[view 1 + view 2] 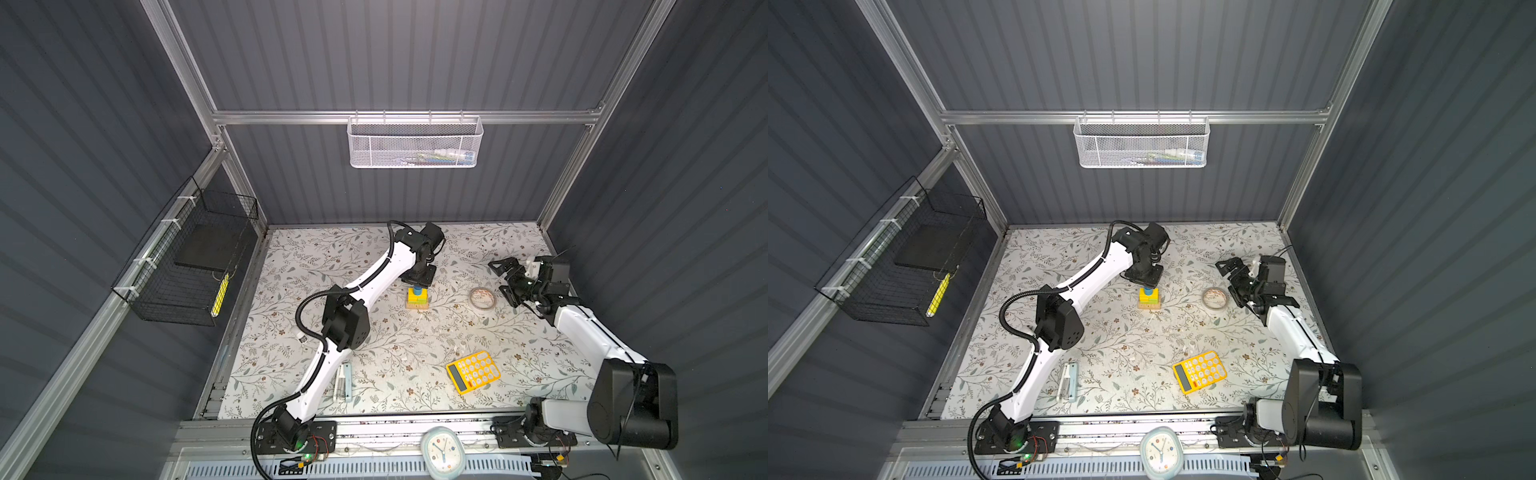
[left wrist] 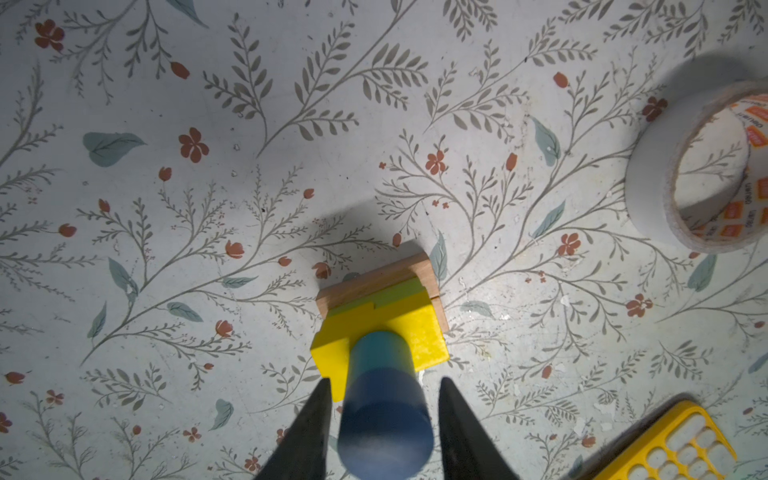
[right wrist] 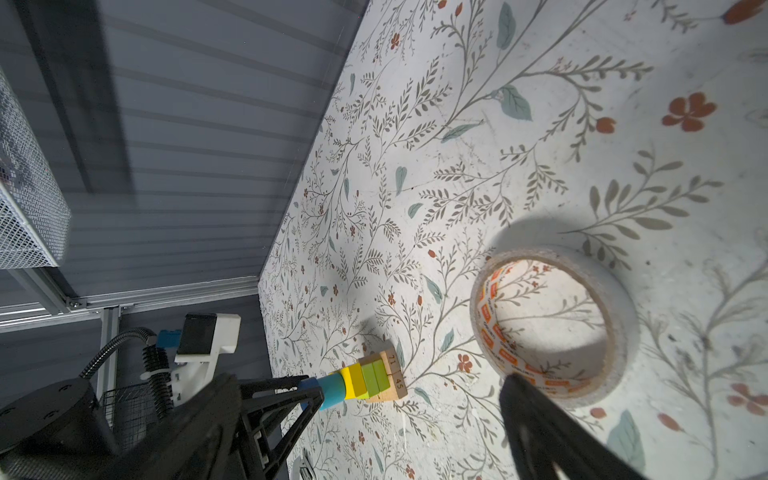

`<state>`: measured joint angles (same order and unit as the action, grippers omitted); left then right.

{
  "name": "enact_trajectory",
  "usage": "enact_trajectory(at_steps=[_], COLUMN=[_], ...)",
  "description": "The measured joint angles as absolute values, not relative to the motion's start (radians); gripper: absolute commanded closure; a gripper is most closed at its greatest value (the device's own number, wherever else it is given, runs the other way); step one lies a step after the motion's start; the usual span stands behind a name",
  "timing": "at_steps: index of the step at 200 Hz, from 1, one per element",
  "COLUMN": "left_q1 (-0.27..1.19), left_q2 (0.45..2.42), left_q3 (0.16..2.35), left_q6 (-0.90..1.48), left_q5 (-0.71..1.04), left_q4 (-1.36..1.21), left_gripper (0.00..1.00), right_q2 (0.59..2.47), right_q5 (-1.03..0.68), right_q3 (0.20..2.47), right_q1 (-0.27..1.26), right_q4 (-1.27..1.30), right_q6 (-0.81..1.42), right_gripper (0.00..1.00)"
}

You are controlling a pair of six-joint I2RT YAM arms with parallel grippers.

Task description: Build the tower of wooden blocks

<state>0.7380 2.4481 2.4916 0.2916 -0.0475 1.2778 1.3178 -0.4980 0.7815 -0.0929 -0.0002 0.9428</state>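
- Between the parted jaws of the left gripper (image 2: 384,379) stands the wood block tower (image 2: 419,332), its top blue cylinder (image 2: 384,415) apparently unclamped.
- Retreat straight upward; avoid any sideways nudge.
- Right gripper (image 1: 504,282) hangs wide open, empty.

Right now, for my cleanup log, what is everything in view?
tan wooden bars: two, base layer, mid-table
yellow and lime-green blocks: count unclear, stacked on the bars
short blue cylinders: two, stacked on top
clear tape roll: one, right of the bars
flat yellow calculator: one, white keys, front of table
oval white clock: one, front rail
white mesh basket: one, back wall
black wire basket: one, left wall
left gripper: black, jaws flanking top cylinder, grip unclear
right gripper: black, open, beside tape roll
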Motion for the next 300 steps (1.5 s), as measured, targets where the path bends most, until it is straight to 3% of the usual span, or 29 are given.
enact_trajectory(at_steps=[102,175,245,300], left_q1=[0.738,0.738,0.738,0.738], left_q2=[2.448,2.448,2.444,2.434], left_q3=[2.467,2.465,2.459,2.449], left_q6=[0.292,0.292,0.3,0.308], left_q5=[-0.042,-0.039,-0.039,-0.04], left_q4=[1.27,1.259,1.216,1.194], left_gripper=[0.6,0.52,0.52,0.59], right_q2=[1.33,1.33,1.33,1.331], right_q5=[-0.501,-0.506,-0.509,-0.51], right_q3=[0.781,0.781,0.781,0.781], right_q1=[-0.093,-0.093,-0.093,-0.093], right_q4=[0.001,0.001,0.001,0.001], right_q6=[0.943,0.944,0.944,0.944], right_gripper=[0.01,0.01,0.01,0.01])
